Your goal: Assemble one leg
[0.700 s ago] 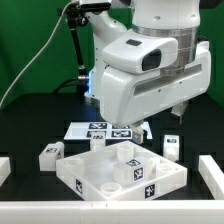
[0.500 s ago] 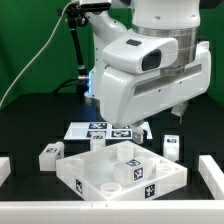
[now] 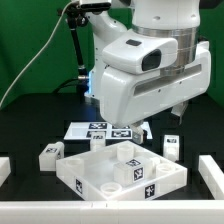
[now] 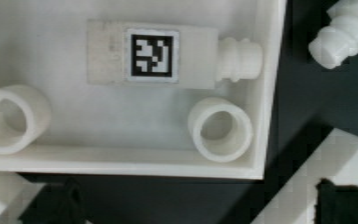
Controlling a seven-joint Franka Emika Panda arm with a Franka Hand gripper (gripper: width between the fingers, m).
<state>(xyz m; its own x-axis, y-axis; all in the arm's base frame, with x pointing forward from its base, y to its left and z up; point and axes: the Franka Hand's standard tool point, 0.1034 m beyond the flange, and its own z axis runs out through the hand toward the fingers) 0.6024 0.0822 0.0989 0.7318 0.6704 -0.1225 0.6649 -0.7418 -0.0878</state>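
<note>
A leg (image 4: pixel 167 55) lies on its side on the large white slab (image 4: pixel 87 150). Its tag faces the wrist camera and its threaded end (image 4: pixel 242 58) points toward the slab's edge. In the exterior view this leg (image 3: pixel 132 167) lies on the slab (image 3: pixel 85 175) near its front. My gripper (image 4: pixel 195 205) hangs above the slab's edge, open and empty. Its dark fingertips (image 4: pixel 53 203) are spread wide and do not touch the leg. In the exterior view the arm's white body hides all but the tips of the fingers.
The slab has two round sockets (image 4: pixel 220 130) close to the leg. Other legs stand on the table at the exterior view's left (image 3: pixel 50 153) and right (image 3: pixel 171 146), and one shows in the wrist view (image 4: pixel 345 35). The marker board (image 3: pixel 100 130) lies behind the slab.
</note>
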